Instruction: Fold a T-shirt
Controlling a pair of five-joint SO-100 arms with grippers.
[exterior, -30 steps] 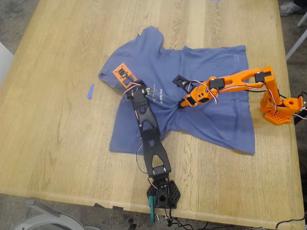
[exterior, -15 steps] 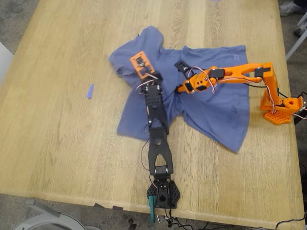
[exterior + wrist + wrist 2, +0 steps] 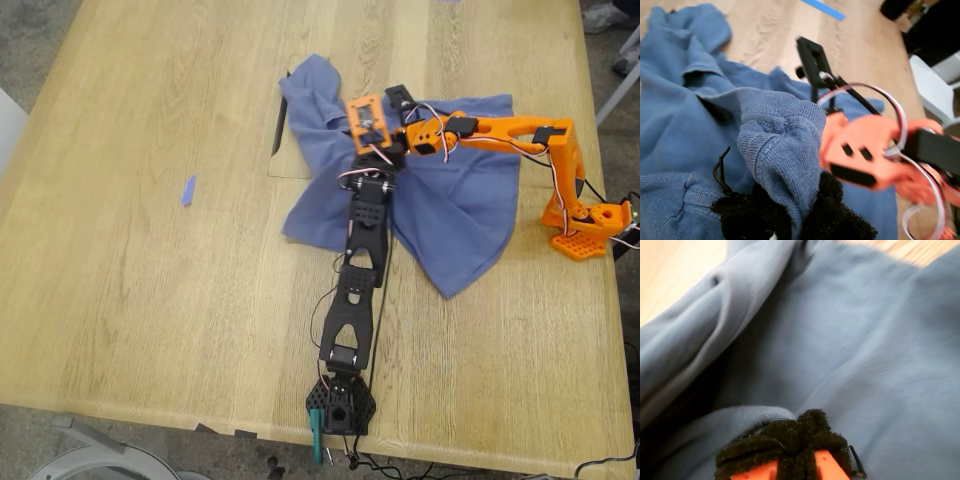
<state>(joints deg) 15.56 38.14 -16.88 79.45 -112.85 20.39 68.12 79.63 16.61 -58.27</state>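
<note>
T-shirt (image 3: 450,215): bunched on the bench (image 3: 150,300) under both arms, print hidden.
My first gripper (image 3: 790,210): jaws clenched on a raised T-shirt fold.
My second gripper (image 3: 795,450): jaws seemingly pinching cloth; view blurred.
Progress: one side drawn over; no tidy fold yet, smoothing and further folds remain.

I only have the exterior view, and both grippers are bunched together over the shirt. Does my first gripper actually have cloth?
Observer: Yes. The first wrist view shows my first gripper shut on a bunched fold of the T-shirt, which rises between its black pads.
Operator: And my second gripper?
Observer: In the second wrist view my second gripper has its pads pressed together, with a hem running in under them.
Operator: Is the chest print showing anywhere close up?
Observer: No, both wrist views show only plain blue cloth.
</note>
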